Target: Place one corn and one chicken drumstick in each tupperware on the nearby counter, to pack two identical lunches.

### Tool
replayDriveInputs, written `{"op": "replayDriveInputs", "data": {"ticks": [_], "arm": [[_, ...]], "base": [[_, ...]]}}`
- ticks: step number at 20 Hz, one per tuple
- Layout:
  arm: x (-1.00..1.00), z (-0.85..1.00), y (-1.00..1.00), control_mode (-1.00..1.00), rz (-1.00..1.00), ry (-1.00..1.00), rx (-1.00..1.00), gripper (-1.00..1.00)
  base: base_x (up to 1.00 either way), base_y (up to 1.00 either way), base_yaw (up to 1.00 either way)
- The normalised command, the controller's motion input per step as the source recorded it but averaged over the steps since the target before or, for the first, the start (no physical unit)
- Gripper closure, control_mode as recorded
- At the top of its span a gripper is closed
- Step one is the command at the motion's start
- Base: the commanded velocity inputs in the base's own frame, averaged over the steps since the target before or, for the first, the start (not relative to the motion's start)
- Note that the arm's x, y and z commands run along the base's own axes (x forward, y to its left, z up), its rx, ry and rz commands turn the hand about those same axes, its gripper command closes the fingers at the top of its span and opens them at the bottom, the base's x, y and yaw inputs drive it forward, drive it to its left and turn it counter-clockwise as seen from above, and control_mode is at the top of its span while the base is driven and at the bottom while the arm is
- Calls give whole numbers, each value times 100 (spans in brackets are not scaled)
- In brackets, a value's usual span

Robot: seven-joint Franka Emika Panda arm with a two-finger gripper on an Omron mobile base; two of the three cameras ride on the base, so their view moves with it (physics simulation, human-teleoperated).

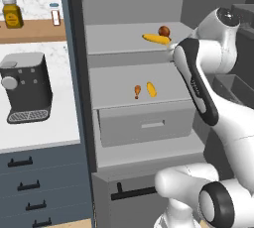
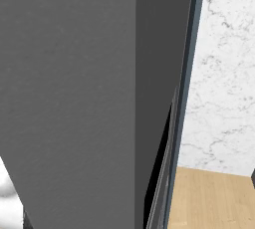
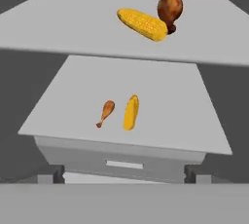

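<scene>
Grey shelves, left base view: an open fridge holds the food on two plain grey shelves. On the upper shelf [image 1: 124, 41] a corn [image 1: 155, 38] lies touching a chicken drumstick [image 1: 164, 31] at its far end; on the lower shelf [image 1: 129, 90] a second drumstick [image 1: 137, 90] and a second cob [image 1: 151, 89] lie side by side, just apart.
Why there: the food seems to be stored cold in pairs, so each pair likely serves one lunch.
Arm: the white arm [image 1: 198, 88] rises from the lower right and reaches toward the shelves, its hand hidden behind its own forearm.
Counter: the white marbled counter [image 1: 39, 128] lies left of the fridge, bearing a dark coffee machine [image 1: 25, 88]; a wooden wall shelf [image 1: 30, 29] above carries a yellow jar [image 1: 12, 14]. I cannot see a tupperware on it.
Right base view: a grey fridge door [image 2: 74, 98] stands close, with marbled wall [image 2: 224, 73] and wooden floor [image 2: 214, 198] beyond.
Hand view: the camera looks over both shelves, the lower cob [image 3: 131, 112] and drumstick [image 3: 105, 113] near the centre.
Gripper: its tips are not plain to see; the jaws stand spread wide and hold nothing.
Judgement: nothing is packed yet; the lower pair looks easiest to reach.
</scene>
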Motion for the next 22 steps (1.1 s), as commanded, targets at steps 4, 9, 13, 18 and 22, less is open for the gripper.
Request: {"op": "replayDriveInputs", "data": {"ticks": [4,9,13,18,22], "arm": [[56,55,-38,-100,0,-33,0,-100],[57,47,-16,-100,-2,-19,0,-100],[60,22,0,-100,-10,2,0,-100],[16,12,0,-100,-6,2,6,-100],[37,0,-7,-100,0,7,1,-100]], "base": [[0,0,0],[0,0,0],[0,0,0],[0,0,0],[0,0,0]]}}
